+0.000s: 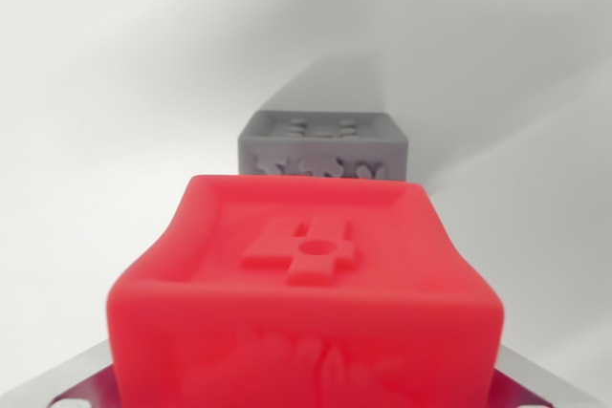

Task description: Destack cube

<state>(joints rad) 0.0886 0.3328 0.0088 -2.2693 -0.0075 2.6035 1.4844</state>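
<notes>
White surface (96,140), red embossed cube (306,303) close, grey cube (323,145) behind, tool state unclear

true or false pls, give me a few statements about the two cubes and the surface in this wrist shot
1. The red cube is nearer the camera than the grey cube. True.
2. The grey cube sits on top of the red cube. False: it shows behind the red one, on the white surface.
3. The red cube's top has a raised cross shape. True.
4. The surface is black. False: it is white.
</notes>
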